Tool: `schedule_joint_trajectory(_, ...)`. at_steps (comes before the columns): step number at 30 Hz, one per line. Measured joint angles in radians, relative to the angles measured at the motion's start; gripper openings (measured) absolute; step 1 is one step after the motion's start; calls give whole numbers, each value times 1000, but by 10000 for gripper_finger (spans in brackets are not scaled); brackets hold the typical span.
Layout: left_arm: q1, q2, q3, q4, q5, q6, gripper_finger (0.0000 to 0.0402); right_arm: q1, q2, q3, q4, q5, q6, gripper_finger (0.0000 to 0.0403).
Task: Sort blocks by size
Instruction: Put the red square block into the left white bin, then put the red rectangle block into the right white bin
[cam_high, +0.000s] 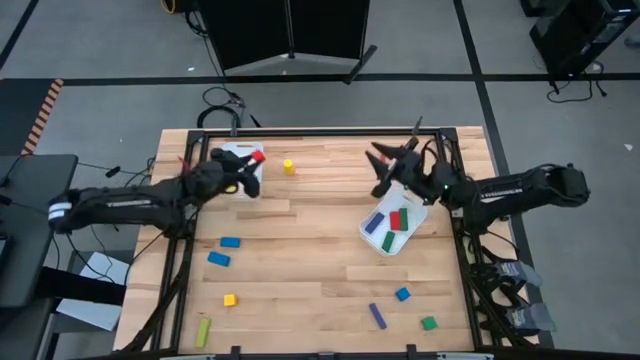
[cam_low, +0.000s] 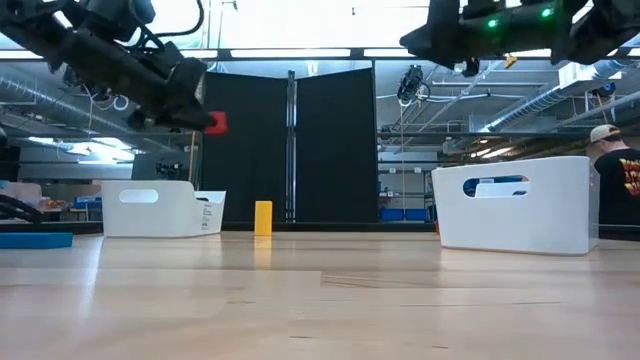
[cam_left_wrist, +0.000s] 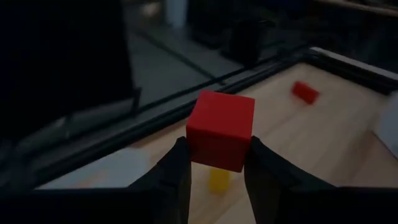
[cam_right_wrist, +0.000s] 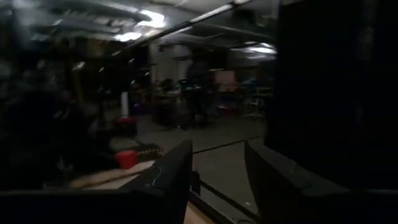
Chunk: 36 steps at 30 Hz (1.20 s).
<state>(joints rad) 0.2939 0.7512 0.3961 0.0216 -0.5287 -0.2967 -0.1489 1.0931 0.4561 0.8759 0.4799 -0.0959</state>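
Note:
My left gripper (cam_high: 254, 160) hangs over the far-left white bin (cam_high: 238, 150), shut on a red cube block (cam_left_wrist: 221, 129), which the low view shows well above that bin (cam_low: 160, 208). A yellow block (cam_high: 288, 167) stands on the wood just right of it. My right gripper (cam_high: 383, 162) hovers open and empty near the far right, beyond the right white bin (cam_high: 372, 234), which holds a blue, a red and a green block. More blocks lie on the near half of the table, among them two blue (cam_high: 224, 251), one yellow (cam_high: 229, 299) and one purple (cam_high: 377, 316). My left gripper pinches the red cube by two opposite side faces (cam_left_wrist: 198, 146) between its two fingers (cam_left_wrist: 177, 168). The fingers come nearly level from the table's left. The cube is lifted clear, high above the bin and the table, roughly level.
A black frame rail runs along the table's far edge. A small red piece (cam_left_wrist: 305, 92) lies on the wood farther off. A yellow-green bar (cam_high: 203, 332), a blue block (cam_high: 402, 294) and a green one (cam_high: 428, 323) lie near the front edge. A person (cam_low: 620, 160) is behind the right bin.

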Motion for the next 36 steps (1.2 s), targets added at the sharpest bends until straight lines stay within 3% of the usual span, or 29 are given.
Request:
schedule_joint_trajectory(8, 88, -34, 116, -389, 34, -290, 119, -56, 0, 0, -34, -20, 222, 158)
schedule_joint_trajectory(12, 142, 23, 140, -519, 162, -392, 119, -57, -1, 5, -107, -2, 356, 158)
schedule_joint_trajectory(15, 167, 94, 140, -570, 240, -420, 119, -57, 5, 44, -303, -41, 390, 158)
schedule_joint_trajectory(21, 224, 219, 140, -586, 257, -497, 121, -89, 77, 190, -601, -111, 459, 158)
schedule_joint_trajectory(24, 269, 257, 140, -571, 296, -512, 154, -116, 118, 288, -707, -111, 488, 158)
schedule_joint_trajectory(27, 332, 275, 140, -560, 373, -522, 192, -159, 163, 425, -962, -111, 549, 158)
schedule_joint_trajectory(32, 437, 276, 140, -538, 536, -495, 234, -286, 287, 691, -1549, -127, 840, 159)
schedule_joint_trajectory(36, 494, 276, 140, -465, 644, -468, 247, -367, 388, 818, -1736, -222, 865, 172)
